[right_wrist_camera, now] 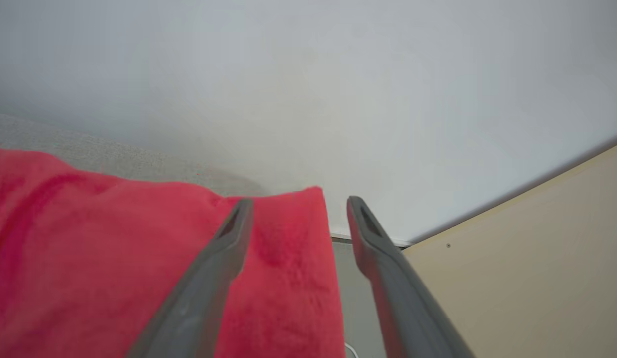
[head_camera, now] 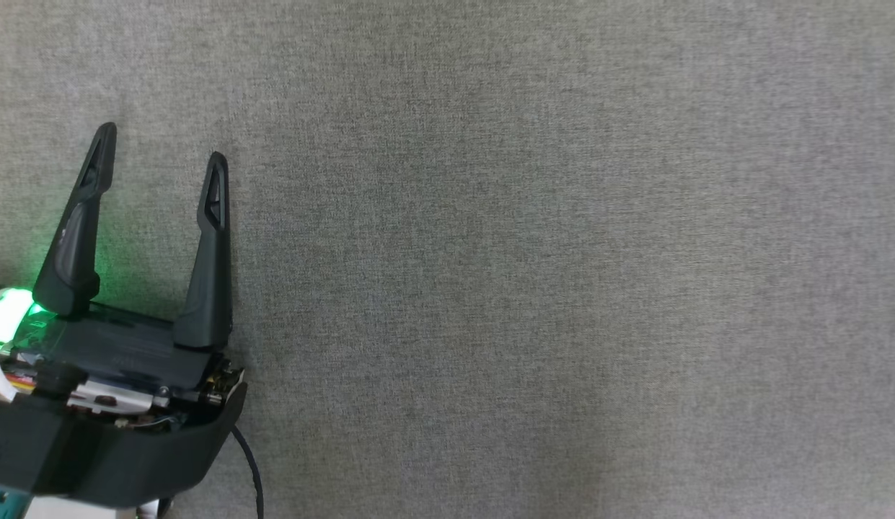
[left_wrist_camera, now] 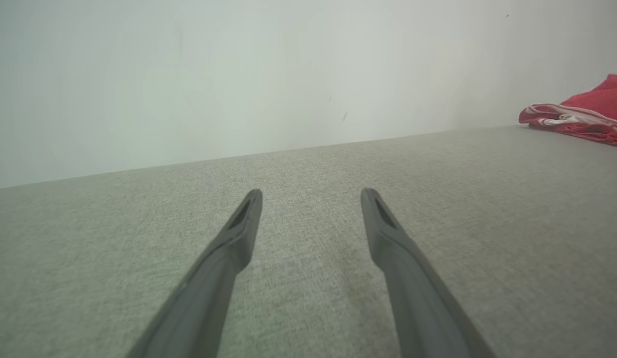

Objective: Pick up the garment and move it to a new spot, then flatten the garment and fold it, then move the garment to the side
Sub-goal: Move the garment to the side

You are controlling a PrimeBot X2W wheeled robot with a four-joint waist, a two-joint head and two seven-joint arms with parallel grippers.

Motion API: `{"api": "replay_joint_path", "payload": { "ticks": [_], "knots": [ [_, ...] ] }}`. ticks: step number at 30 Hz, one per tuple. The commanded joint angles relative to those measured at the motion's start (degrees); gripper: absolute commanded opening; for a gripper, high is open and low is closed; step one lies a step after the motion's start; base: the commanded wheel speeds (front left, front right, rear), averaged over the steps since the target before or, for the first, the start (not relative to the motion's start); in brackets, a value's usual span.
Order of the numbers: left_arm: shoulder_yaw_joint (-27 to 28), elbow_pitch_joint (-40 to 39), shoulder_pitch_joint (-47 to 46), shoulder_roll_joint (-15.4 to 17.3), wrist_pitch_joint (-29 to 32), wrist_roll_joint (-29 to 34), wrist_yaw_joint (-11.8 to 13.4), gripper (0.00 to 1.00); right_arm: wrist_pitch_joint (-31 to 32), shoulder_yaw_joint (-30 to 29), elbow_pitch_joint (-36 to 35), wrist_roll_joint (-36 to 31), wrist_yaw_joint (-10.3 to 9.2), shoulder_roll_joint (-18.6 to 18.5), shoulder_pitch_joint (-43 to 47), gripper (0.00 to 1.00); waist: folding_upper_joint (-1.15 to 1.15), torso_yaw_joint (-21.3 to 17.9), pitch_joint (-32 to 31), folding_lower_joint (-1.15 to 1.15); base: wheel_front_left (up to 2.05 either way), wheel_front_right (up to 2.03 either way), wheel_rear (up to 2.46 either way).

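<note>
I judge the move-aside step done: my right gripper [right_wrist_camera: 301, 200] stands wide over the red garment [right_wrist_camera: 89, 253] (folded, I think; it's blurry), left gripper [head_camera: 163, 143] wide too. Next: lift clear without snagging.

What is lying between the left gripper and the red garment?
Just the bare grey fabric surface: in the left wrist view, the stretch from the left gripper to the red garment carries no object.

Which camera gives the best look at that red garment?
The left wrist view: the garment lies sharp at far right, folds and white trim visible, though cut by the edge. The right wrist view has it close but blurred, beneath the right claw.
</note>
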Motion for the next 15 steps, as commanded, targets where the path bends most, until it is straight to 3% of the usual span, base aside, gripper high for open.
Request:
{"api": "replay_joint_path", "payload": {
  "ticks": [1,15],
  "knots": [
    [0.0,2.8,-0.6,-0.4,0.4,-0.3,0.1,1.00,-0.4,0.3,0.0,-0.5,-0.17,0.6,-0.5,1.00,0.00,-0.2,-0.6,0.00,0.00,0.00,0.00],
    [3.8,6.4,5.7,-3.4,0.2,-0.4,0.1,1.00,-9.6,7.6,1.1,-2.4,-0.17,9.8,-1.3,1.00,0.00,-0.3,-14.9,0.00,0.00,0.00,0.00]
  ]
}}
